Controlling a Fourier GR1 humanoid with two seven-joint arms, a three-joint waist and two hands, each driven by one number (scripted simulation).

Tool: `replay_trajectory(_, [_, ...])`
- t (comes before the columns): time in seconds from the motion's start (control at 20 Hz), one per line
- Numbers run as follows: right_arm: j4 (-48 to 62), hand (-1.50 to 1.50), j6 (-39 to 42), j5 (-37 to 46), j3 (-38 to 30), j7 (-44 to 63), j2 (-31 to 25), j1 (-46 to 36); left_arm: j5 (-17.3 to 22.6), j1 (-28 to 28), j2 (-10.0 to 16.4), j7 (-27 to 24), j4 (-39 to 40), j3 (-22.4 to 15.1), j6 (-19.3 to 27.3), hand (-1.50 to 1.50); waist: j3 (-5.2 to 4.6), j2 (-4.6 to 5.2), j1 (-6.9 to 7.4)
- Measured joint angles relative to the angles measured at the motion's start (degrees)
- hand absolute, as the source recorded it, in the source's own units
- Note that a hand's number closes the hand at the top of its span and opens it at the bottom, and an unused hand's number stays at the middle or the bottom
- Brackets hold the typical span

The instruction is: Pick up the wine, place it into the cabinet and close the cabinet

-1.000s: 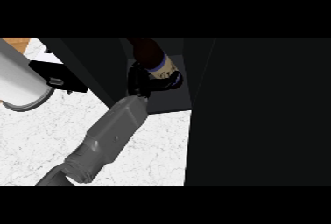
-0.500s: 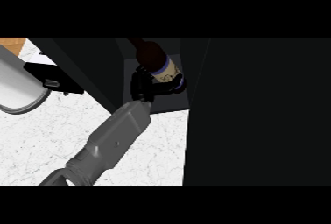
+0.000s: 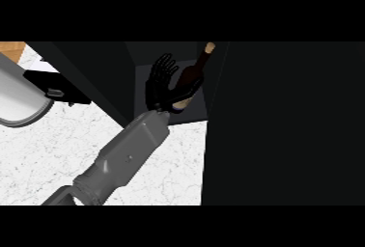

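Fingers point(image 3: 165, 65) of my left hand point(image 3: 160, 91), curled round the bottle point(image 3: 191, 72) half a second ago, are now straight and spread, lying along its left side; whether they touch the glass or only overlap it I cannot tell. Bottle: inside the cabinet point(image 3: 92, 72), in the open bay, neck toward the top of the view, pale label low and partly behind my palm. It appears to stand on its own, though its foot is hidden. Picking up: done. Placing: done, by my judgement, since nothing of the hand is wrapped round the bottle. Withdrawal: outstanding, as the forearm reaches across the counter point(image 3: 43, 159) into the bay, so the hand must come out before anything can swing shut. Closing: not begun — the broad dark panel filling the right of the view I take for the open door point(image 3: 285, 125), and nothing is on it. Right hand: out of view — its state I cannot tell.
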Motion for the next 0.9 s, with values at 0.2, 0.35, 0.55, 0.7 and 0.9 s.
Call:
replay_trajectory(0.2, [0.07, -1.5, 0.05, -0.06, 0.0, 0.05, -0.07, -0.09, 1.82, -0.66, 0.0, -0.71, 1.07, -1.17, 0.52, -1.5, 0.01, 0.11, -0.01])
replay_trajectory(0.35, [-0.22, -1.5, -0.54, 0.36, 0.32, 0.28, 0.35, 0.11, 2.45, -2.01, 0.0, -0.39, 2.32, -2.35, 1.87, -1.5, 0.02, 0.04, 0.35])
replay_trajectory(0.55, [0.19, -1.5, -0.39, 0.18, 0.09, -0.27, 0.42, 0.25, 1.26, -3.33, -0.01, -0.53, 3.72, -5.52, 3.52, -1.5, 0.05, -0.01, 0.73])
replay_trajectory(0.7, [0.57, -1.5, -0.28, 0.43, 0.49, -0.7, 0.63, 0.6, 0.54, -4.54, 0.0, -0.75, 4.07, -7.43, 4.18, -1.5, 0.06, 0.03, 0.73])
replay_trajectory(0.9, [0.51, -1.5, -0.57, 1.04, 1.09, -0.78, 0.92, 0.6, 0.32, -5.21, -0.02, -1.17, 3.67, -9.25, 4.53, -1.5, 0.05, -0.06, 1.05])
